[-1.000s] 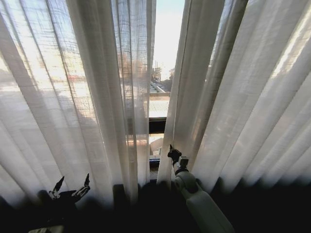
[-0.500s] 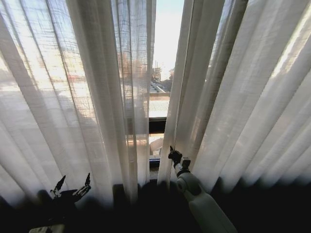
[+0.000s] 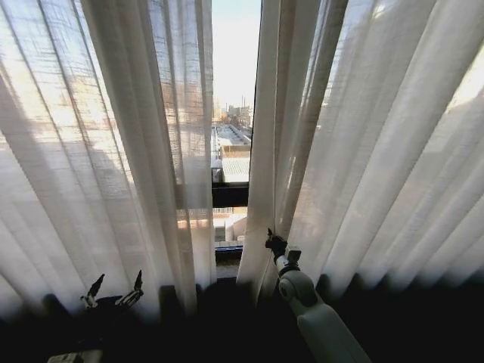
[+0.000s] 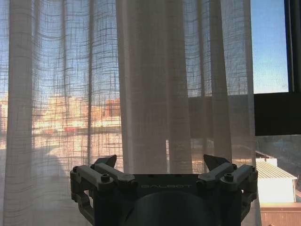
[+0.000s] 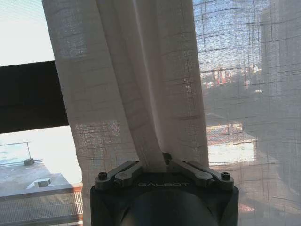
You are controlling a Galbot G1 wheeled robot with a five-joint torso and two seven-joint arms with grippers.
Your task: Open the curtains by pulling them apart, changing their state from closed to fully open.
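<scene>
Two sheer white curtains hang before the window in the head view, the left panel point(image 3: 98, 151) and the right panel point(image 3: 378, 151), with a narrow gap between them. My right gripper point(image 3: 274, 242) is low at the inner edge of the right panel, shut on a fold of it. The right wrist view shows the fingers pinching that gathered fold of right panel point(image 5: 141, 84) at the right gripper point(image 5: 163, 159). My left gripper point(image 3: 115, 289) sits low at the left, open, in front of the left panel. In the left wrist view the left gripper point(image 4: 160, 167) is spread wide, apart from the left panel point(image 4: 141, 84).
Through the gap I see bright sky and city roofs point(image 3: 231, 144). A dark horizontal window frame bar point(image 3: 230, 195) crosses the gap. A dark band of shadow point(image 3: 416, 325) runs under the curtain hems along the lower part of the head view.
The whole head picture has shifted, so the camera has moved. The right gripper stays shut on the right panel's edge. The left gripper holds the same open pose.
</scene>
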